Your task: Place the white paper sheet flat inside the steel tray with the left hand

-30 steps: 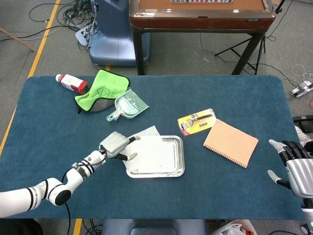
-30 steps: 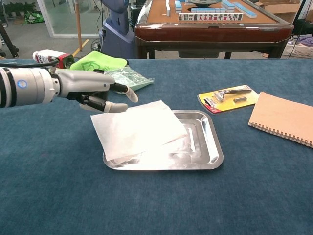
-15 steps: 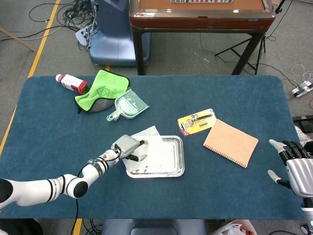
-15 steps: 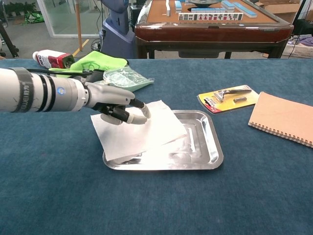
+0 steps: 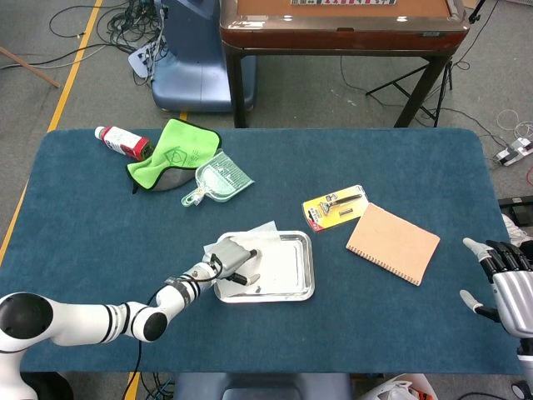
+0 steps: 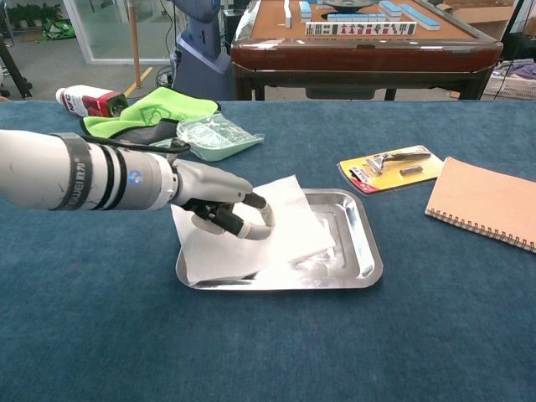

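Observation:
The white paper sheet (image 6: 289, 224) lies partly in the steel tray (image 6: 369, 252), and its left edge hangs out over the tray's left rim. My left hand (image 6: 224, 209) rests on top of the sheet with its fingers curled down, pressing on it near the tray's left side. No paper shows pinched between the fingers. In the head view the left hand (image 5: 234, 260) sits on the paper (image 5: 256, 232) at the left end of the tray (image 5: 306, 279). My right hand (image 5: 505, 282) hovers at the table's right edge, fingers spread, holding nothing.
A tan spiral notebook (image 6: 487, 201) and a yellow razor pack (image 6: 391, 166) lie right of the tray. Behind the left hand are a clear plastic scoop (image 6: 215, 134), a green cloth (image 6: 159, 109) and a red-labelled bottle (image 6: 88, 100). A brown table (image 5: 343, 21) stands beyond.
My left hand moved right and down from beside the sheet onto it. The paper slid right, further into the tray. The right hand stayed nearly still.

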Motion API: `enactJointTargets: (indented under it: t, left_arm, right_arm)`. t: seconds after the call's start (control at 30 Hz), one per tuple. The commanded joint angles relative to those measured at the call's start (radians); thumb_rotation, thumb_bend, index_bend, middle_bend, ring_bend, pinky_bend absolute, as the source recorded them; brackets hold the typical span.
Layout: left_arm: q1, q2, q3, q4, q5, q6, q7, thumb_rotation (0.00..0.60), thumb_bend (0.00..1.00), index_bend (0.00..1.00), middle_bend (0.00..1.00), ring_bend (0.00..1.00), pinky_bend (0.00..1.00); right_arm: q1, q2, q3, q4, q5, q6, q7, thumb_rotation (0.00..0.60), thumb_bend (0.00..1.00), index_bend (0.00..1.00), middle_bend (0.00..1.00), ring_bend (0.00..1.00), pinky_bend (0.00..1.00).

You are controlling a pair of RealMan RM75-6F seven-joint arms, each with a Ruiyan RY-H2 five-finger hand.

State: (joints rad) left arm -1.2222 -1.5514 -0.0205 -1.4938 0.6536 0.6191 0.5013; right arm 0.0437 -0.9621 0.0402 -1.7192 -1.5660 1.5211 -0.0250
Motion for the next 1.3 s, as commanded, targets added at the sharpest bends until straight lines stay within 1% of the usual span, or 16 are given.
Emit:
enactJointTargets:
  t: [0.03,0.37,0.7,0.8,0.9,1.0,1.3]
  left_arm:
    - [-0.01,-0.001,0.008,-0.021,0.013,0.01,0.005,0.085,0.33,0.17,1.0,1.0,1.0]
    - [-0.034,-0.023,0.019,-0.047,0.041,0.027,0.013,0.082,0.33,0.17,1.0,1.0,1.0]
    - [-0.062,-0.055,0.028,-0.025,0.019,0.047,0.036,0.084,0.33,0.17,1.0,1.0,1.0]
    - [-0.058,-0.055,0.024,-0.03,0.03,0.071,0.034,0.085,0.33,0.17,1.0,1.0,1.0]
    - [-0.046,-0.031,0.025,-0.054,0.042,0.089,0.026,0.084,0.33,0.17,1.0,1.0,1.0]
    - [-0.031,0.013,0.036,-0.092,0.054,0.108,0.023,0.084,0.33,0.17,1.0,1.0,1.0]
    - [0.001,0.142,0.097,-0.215,0.052,0.151,0.062,0.081,0.33,0.17,1.0,1.0,1.0]
  right_arm:
    - [0.0,0.0,0.0,0.001,0.0,0.0,0.0,0.6,0.19,0.17,0.24,0.14,0.17]
    - [-0.004,0.002,0.0,-0.004,0.001,0.006,-0.004,0.6,0.19,0.17,0.24,0.14,0.17]
    - [-0.011,0.004,0.0,-0.006,0.001,0.016,-0.004,0.6,0.19,0.17,0.24,0.14,0.17]
    - [-0.012,0.003,0.0,-0.006,0.0,0.018,-0.003,0.6,0.19,0.17,0.24,0.14,0.17]
    - [-0.01,0.005,0.001,-0.008,-0.002,0.017,-0.004,0.6,0.19,0.17,0.24,0.14,0.17]
    - [-0.007,0.005,0.002,-0.009,-0.006,0.014,-0.005,0.6,0.19,0.17,0.24,0.14,0.17]
    - [0.006,0.0,0.004,-0.009,-0.016,0.002,-0.004,0.6,0.19,0.17,0.24,0.14,0.17]
